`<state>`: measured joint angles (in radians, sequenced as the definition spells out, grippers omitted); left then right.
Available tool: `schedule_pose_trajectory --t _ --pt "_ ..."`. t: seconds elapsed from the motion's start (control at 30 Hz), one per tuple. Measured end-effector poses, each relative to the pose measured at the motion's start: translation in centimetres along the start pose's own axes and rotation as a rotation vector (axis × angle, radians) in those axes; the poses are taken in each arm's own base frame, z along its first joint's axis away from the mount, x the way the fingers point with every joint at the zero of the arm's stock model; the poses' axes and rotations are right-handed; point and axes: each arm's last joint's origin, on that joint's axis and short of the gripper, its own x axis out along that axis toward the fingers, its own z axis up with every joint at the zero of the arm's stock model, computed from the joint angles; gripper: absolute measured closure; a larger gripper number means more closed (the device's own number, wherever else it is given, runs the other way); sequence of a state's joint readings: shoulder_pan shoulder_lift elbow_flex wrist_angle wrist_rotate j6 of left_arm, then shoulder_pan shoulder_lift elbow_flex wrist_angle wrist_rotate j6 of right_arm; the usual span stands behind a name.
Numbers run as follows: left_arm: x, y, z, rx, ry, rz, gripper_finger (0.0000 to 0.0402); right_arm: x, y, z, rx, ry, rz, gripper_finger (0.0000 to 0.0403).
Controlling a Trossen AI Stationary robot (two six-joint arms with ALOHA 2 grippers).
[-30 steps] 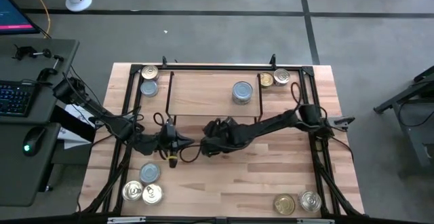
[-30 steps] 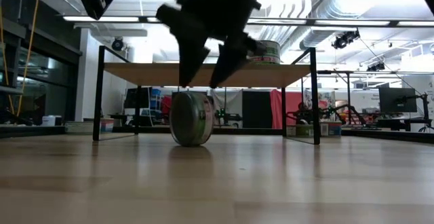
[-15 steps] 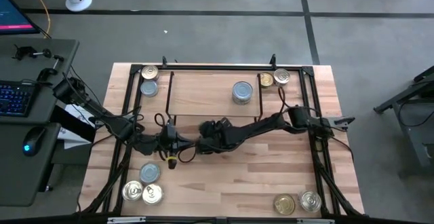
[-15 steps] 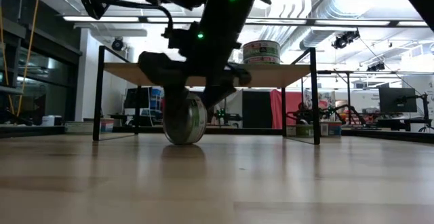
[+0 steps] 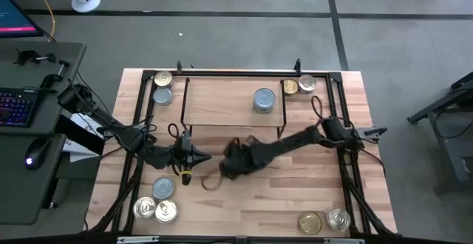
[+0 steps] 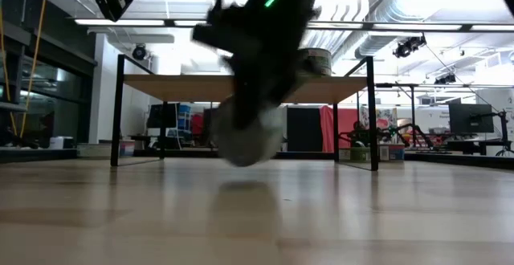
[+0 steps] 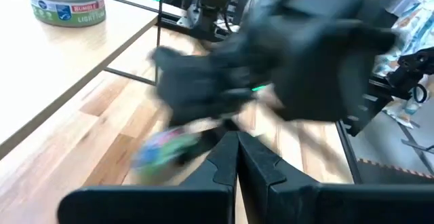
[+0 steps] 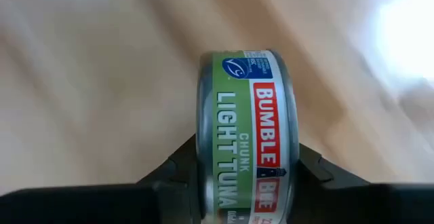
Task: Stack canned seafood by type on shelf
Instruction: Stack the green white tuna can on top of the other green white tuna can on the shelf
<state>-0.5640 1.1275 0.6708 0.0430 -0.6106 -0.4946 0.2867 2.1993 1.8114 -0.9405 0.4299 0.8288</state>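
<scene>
The right gripper now has its fingers clamped on a green-labelled tuna tin, gripping it by its flat faces with the rim label facing the wrist camera. A second ago that tin stood on edge on the tabletop in front of the shelf, with the fingers spread just above it; half a second ago they had come down around it. In the low view the tin is now off the wood, blurred, with its shadow below it. From above, the right gripper has drawn back from the shelf's front edge toward the table's middle.

The left gripper stays just beside it, where it was a second ago, fingers pressed together with nothing between them.

The other tins have not moved: a stack on the shelf, two at each far corner of the table, three at the near left, two at the near right
</scene>
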Motion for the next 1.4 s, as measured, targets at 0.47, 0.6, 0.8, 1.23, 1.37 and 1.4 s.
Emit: schedule_pose_trajectory --t 0.47,0.6,0.8,1.23,1.37,1.4 --pt "0.0 -0.4 1.0 -0.109 -0.051 -0.094 0.0402 -14.0 -1.9 -6.4 -0.199 0.09 0.0 0.0288" --pt "-0.6 -1.1 4.2 -0.274 -0.249 -0.364 0.0401 -16.5 -5.6 -3.5 -0.167 -0.098 -0.059 0.0288" --pt "-2.5 -0.9 7.6 -0.256 -0.584 -0.495 0.0401 -18.4 -10.4 -0.1 -0.369 -0.301 -0.281 0.0288" --pt "-3.1 -0.5 8.0 -0.217 -0.623 -0.42 0.0401 -13.6 -13.2 4.2 -0.807 -0.131 -0.588 0.0288" --pt "-3.0 -0.5 7.9 -0.22 -0.612 -0.418 0.0401 -12.7 -13.4 4.5 -0.805 -0.096 -0.594 0.0288" --pt "-3.0 -0.5 7.9 -0.218 -0.611 -0.417 0.0401 -12.5 -13.6 4.6 -0.805 -0.087 -0.596 0.0288"
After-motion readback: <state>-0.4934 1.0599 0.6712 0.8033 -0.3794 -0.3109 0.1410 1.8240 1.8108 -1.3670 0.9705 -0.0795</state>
